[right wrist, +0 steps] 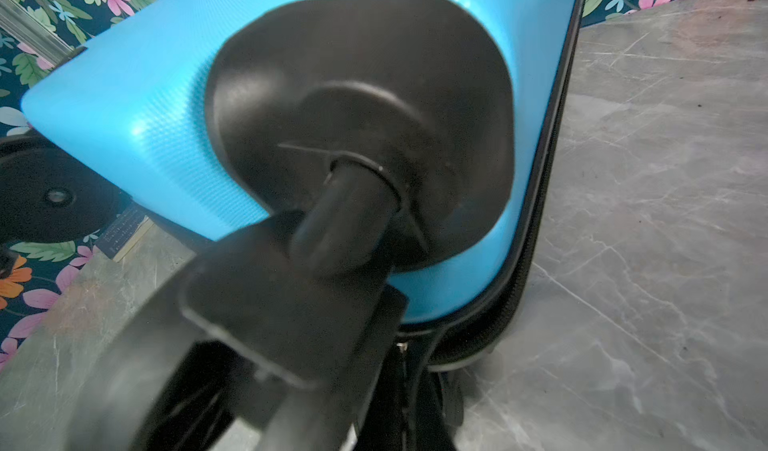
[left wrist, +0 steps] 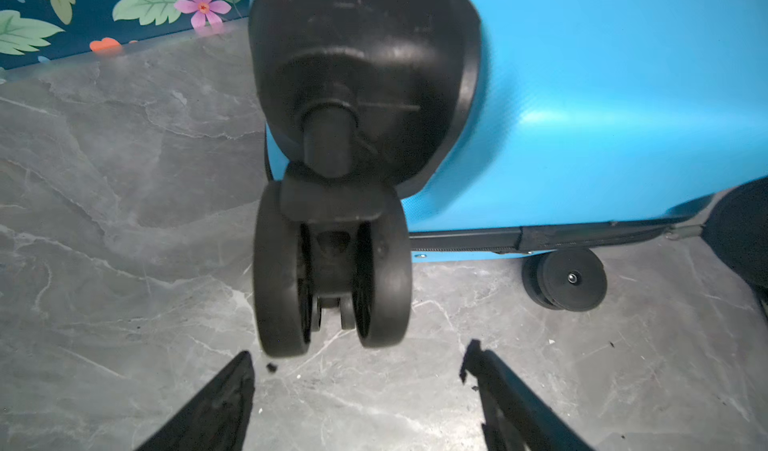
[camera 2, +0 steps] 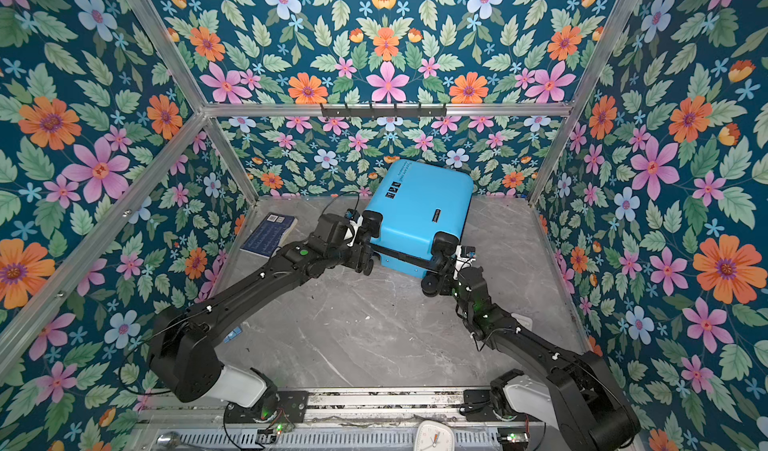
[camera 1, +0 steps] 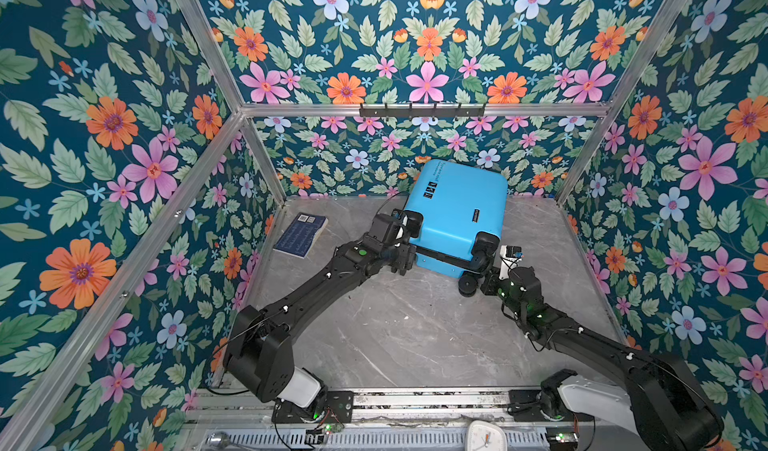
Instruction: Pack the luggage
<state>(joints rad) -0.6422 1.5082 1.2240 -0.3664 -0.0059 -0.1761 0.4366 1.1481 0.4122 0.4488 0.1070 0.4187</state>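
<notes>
Toward the back of the grey marble-patterned tabletop [camera 1: 395, 336], close to the floral rear wall, the small bright-blue hard-shell luggage [camera 1: 455, 203] lies flat on its broad side. It is turned a little askew, with its wheeled end facing the arms. Its black zipper band [left wrist: 540, 237] runs unbroken along the seam wherever it shows, so the shell looks closed. That would explain why both arms work at this end, where the seam is within reach.

The left gripper [left wrist: 360, 355] is raised at the near-left corner with its 2 jaws spread wide and empty. Their tips stop just short of the black twin spinner wheel [left wrist: 332, 262], with only bare table between them. I judge this stance suits lining up on the wheel or on the seam beneath it.

The right gripper [camera 1: 489, 277] is tucked in at the other near corner, beside the black wheel resting on the table there [camera 1: 467, 287], and its jaws are closed tight. What they pinch, if anything, I cannot tell: a blurred black wheel fork [right wrist: 291, 303] fills the right wrist view, and the fingers are lost in the dark below it.

The suitcase's inside is hidden, but its far end is fully visible against the wall in both top views. A flat dark-blue book with pale print [camera 1: 300, 235] lies well apart by the left wall — not yet packed, so I judge the packing barely begun.
</notes>
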